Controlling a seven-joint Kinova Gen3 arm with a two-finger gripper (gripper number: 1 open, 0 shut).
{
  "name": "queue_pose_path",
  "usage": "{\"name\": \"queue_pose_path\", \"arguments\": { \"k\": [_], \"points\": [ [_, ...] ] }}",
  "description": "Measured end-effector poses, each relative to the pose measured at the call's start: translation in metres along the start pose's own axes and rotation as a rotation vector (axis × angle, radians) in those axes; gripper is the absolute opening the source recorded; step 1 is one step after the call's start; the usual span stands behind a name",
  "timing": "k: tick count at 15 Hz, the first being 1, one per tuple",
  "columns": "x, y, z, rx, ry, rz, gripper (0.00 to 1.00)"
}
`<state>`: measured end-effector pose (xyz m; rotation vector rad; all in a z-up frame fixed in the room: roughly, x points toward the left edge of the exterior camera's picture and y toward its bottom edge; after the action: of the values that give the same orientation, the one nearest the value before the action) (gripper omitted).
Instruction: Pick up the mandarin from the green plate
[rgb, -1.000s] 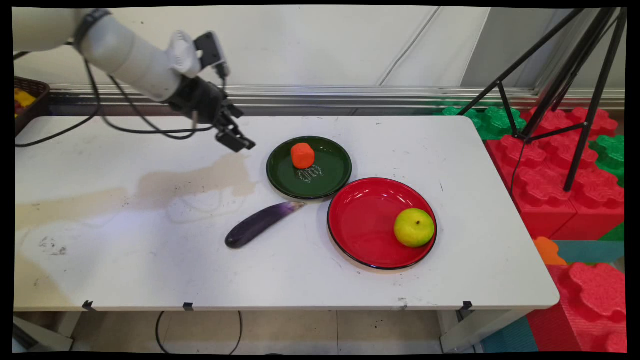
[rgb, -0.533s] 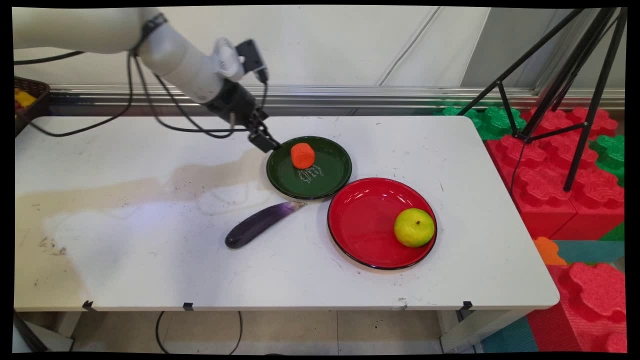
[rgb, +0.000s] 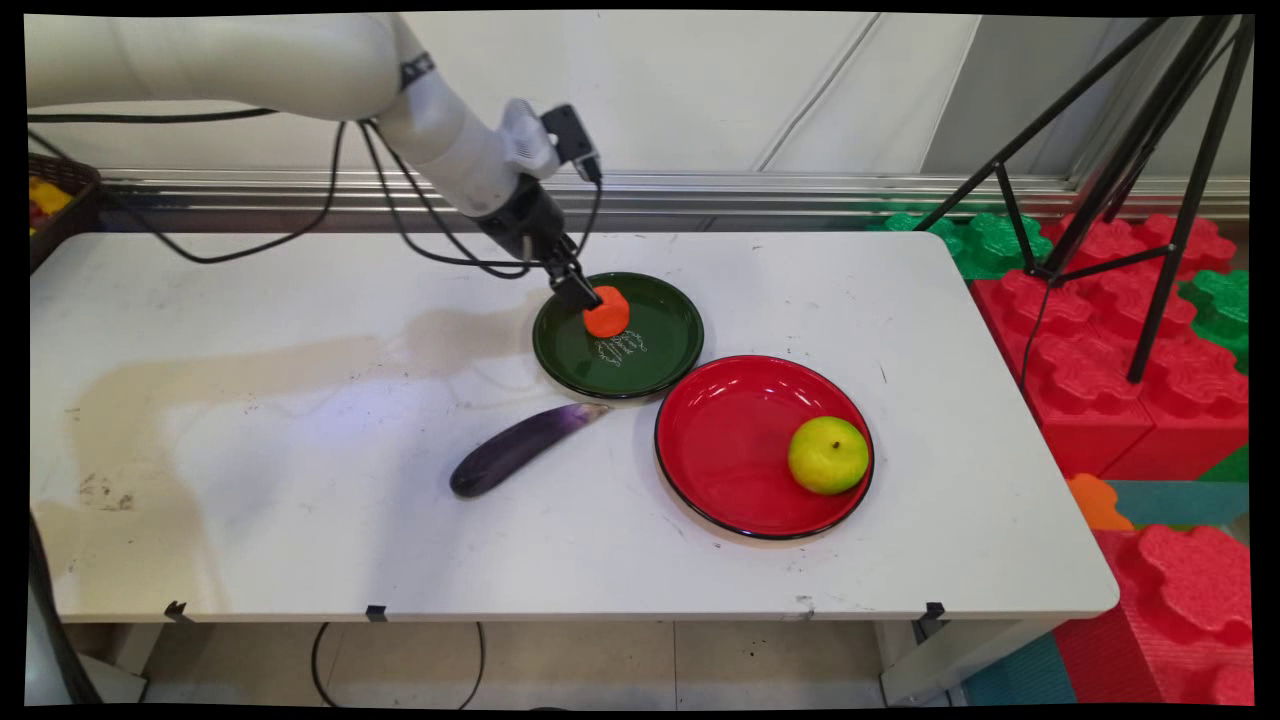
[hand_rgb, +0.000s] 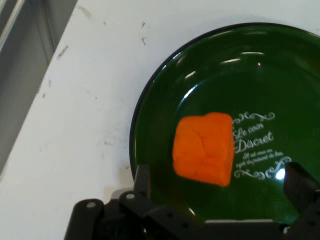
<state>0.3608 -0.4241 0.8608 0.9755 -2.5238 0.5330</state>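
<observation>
- The gripper (rgb: 582, 296) is hanging over the far-left part of the green plate (rgb: 660, 360), its tips just above and beside the orange block (rgb: 608, 314).
- In the hand view the gripper (hand_rgb: 220, 192) is standing with its jaws spread wide; one finger (hand_rgb: 142, 181) is showing to the left of the orange block (hand_rgb: 204, 148) and the other at the lower right, and neither is touching it.
- The orange block is sitting on the green plate (hand_rgb: 165, 90), on the far side of the white lettering printed on the plate's floor.
- The green plate is lying toward the table's (rgb: 250, 480) far edge, a little right of the middle.
- A red plate (rgb: 730, 450) is lying just beside the green plate on its near right side; their rims are almost meeting, though contact cannot be made out.
- A yellow-green apple (rgb: 828, 455) is resting in the red plate, close to its right rim.
- A purple eggplant (rgb: 520, 449) is lying on the bare table near the middle, its pale stem end pointing at the near rim of the green plate and stopping just short of it.
- Black cables (rgb: 300, 220) are hanging from the arm over the table's far-left part.
- A dark basket (rgb: 60, 195) holding something yellow is sitting at the table's far-left corner.
- A black tripod (rgb: 1130, 170) is standing among red and green foam blocks (rgb: 1100, 350) beyond the table's right edge.
</observation>
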Motion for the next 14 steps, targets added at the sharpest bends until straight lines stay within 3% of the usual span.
{"name": "queue_pose_path", "arguments": {
  "k": [8,13,14],
  "points": [
    [0.019,-0.012,0.058,-0.056,-0.056,-0.020,1.00],
    [0.023,-0.015,0.077,-0.080,-0.082,-0.030,1.00],
    [0.023,-0.015,0.079,-0.082,-0.085,-0.033,0.00]
  ]
}}
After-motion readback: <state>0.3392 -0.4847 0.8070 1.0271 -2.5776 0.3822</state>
